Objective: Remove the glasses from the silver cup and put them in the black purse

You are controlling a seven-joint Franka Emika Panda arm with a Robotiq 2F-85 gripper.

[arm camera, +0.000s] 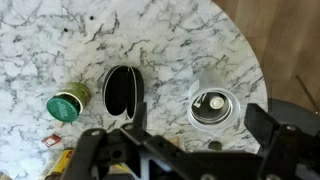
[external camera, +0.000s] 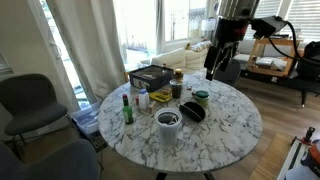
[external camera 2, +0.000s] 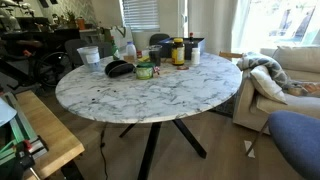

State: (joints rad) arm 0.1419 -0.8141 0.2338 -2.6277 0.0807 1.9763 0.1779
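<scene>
The silver cup [external camera: 168,126] stands near the table's front edge and also shows in the other exterior view [external camera 2: 89,58]. From the wrist view I look straight down into the cup [arm camera: 196,92]. The glasses [arm camera: 212,108] lie inside it as a dark shape. The black purse [external camera: 192,111] lies open beside the cup, as both the exterior [external camera 2: 120,69] and the wrist view [arm camera: 123,92] show. My gripper [external camera: 212,68] hangs high above the table. It is open and empty, with its fingers spread wide at the bottom of the wrist view [arm camera: 185,148].
A green-lidded jar [external camera: 201,97] [arm camera: 68,104] sits next to the purse. A green bottle [external camera: 127,108], a dark rectangular box [external camera: 150,76] and several bottles [external camera 2: 178,50] crowd one side of the marble table [external camera 2: 170,95]. Chairs and a sofa surround it.
</scene>
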